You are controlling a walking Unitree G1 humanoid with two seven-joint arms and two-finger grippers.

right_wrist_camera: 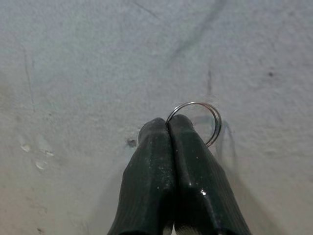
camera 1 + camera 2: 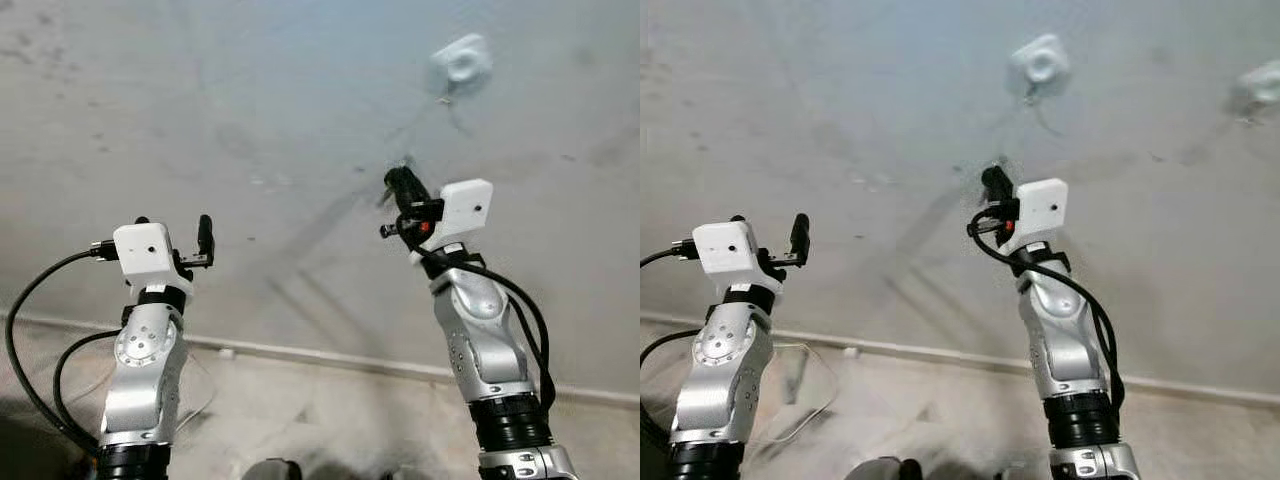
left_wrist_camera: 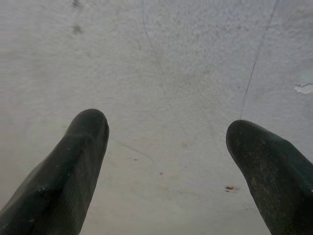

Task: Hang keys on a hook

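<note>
Now the key ring (image 1: 205, 122) sits pinched at the very tips of my right gripper (image 1: 167, 128), its loop sticking out past them toward the wall (image 2: 250, 120). Up beyond those fingers, the white hook (image 2: 462, 58) is well apart. My left gripper (image 3: 166, 132) is spread wide, holding nothing.
</note>
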